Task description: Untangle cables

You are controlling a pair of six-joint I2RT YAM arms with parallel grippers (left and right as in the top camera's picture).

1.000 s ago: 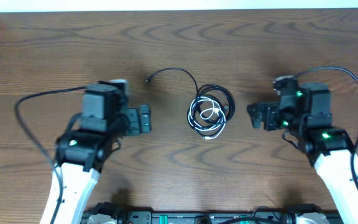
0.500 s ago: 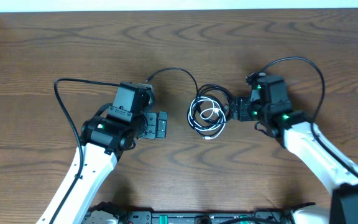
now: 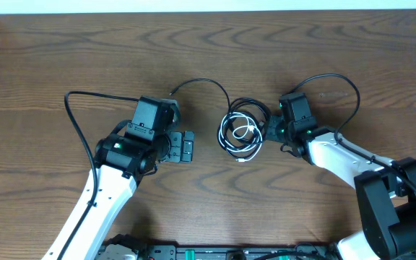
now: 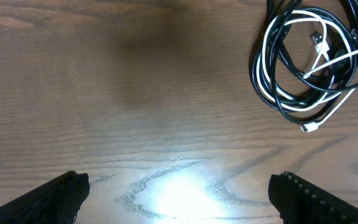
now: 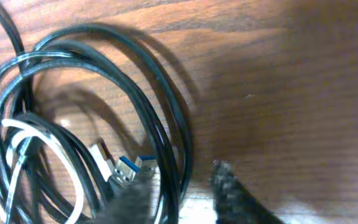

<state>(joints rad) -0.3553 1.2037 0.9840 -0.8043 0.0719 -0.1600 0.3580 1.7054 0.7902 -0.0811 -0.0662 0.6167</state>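
The cables (image 3: 243, 133) lie coiled together mid-table, black loops with a thin white cord (image 3: 247, 131) wound through them. One black end (image 3: 193, 84) arcs off to the upper left. My right gripper (image 3: 269, 131) is at the coil's right edge. In the right wrist view its blurred fingers (image 5: 129, 204) stand narrowed on either side of two black strands (image 5: 169, 180), with a gap still showing, next to a blue-tipped plug (image 5: 126, 169). My left gripper (image 3: 187, 146) is open left of the coil, apart from it. In its wrist view the cables (image 4: 309, 62) lie at the upper right.
Thick black arm wires loop over the table behind each arm, left (image 3: 78, 97) and right (image 3: 338, 78). The table's far edge (image 3: 208, 11) runs along the top. Bare wood (image 4: 135, 93) lies between my left gripper (image 4: 179, 202) and the coil.
My right arm has swung left to the coil and its jaws have narrowed around black strands. My left arm moved right earlier and has since held still, open.
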